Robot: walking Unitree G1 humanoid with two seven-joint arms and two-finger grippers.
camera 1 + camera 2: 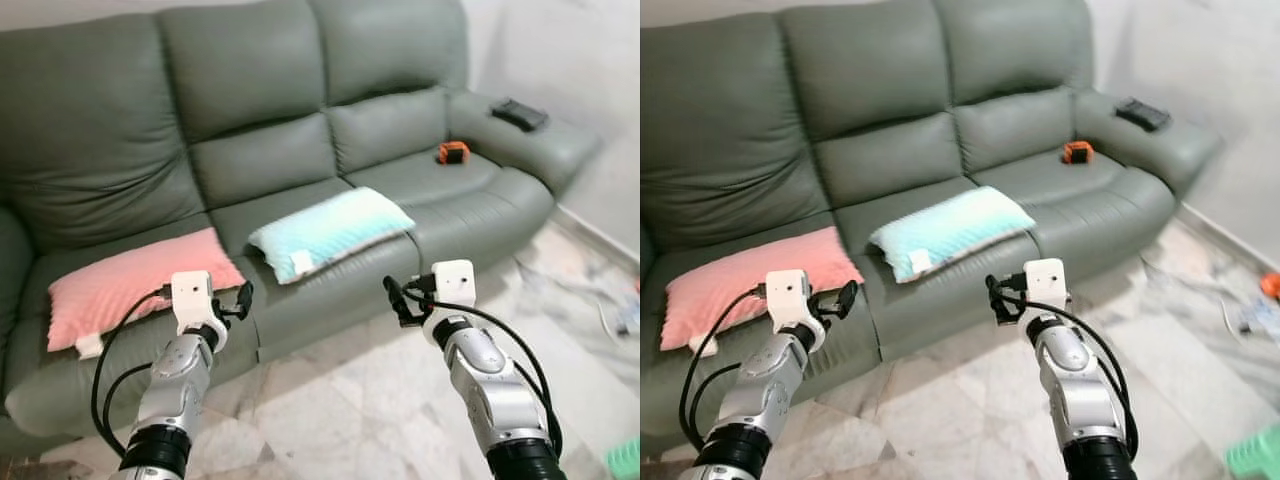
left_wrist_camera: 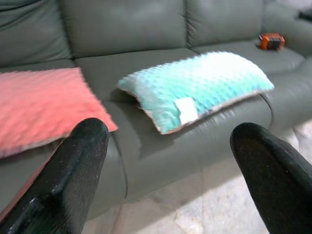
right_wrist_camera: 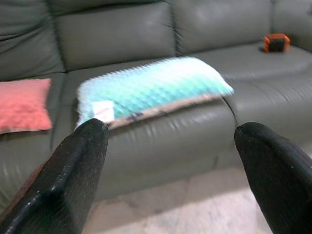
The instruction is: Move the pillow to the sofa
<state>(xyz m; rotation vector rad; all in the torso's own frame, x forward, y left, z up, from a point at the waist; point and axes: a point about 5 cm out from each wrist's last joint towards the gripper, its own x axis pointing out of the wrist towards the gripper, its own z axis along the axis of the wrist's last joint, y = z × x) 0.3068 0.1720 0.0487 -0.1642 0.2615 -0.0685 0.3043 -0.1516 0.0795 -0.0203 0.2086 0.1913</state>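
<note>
The grey-green leather three-seat sofa (image 1: 300, 150) spans the scene from nine o'clock to two o'clock, and both pillows already lie on its seat. The pink dimpled fabric pillow (image 1: 130, 285) rests flat on the nine-o'clock cushion. The mint-green dimpled fabric pillow (image 1: 330, 230) lies across the middle cushion with its near corner and white label right at the front edge, possibly just over it. That is the likeliest trouble: a nudge from an arm, or a pull on the label end, could tip it off onto the pale marble floor (image 1: 360, 400).

The left end effector (image 1: 238, 302) hovers at seven o'clock, just in front of the seat edge near the pink pillow's corner, fingers spread wide and empty. The right end effector (image 1: 398, 300) hangs at five o'clock, below the mint pillow's far end, equally wide open and holding nothing. Either could snag the soft fabric or drag it forward.

A small black flat device (image 1: 518, 113) sits on the armrest at two o'clock, and a small orange-and-black object (image 1: 452, 152) lies on the one-o'clock cushion, well apart from both pillows.
</note>
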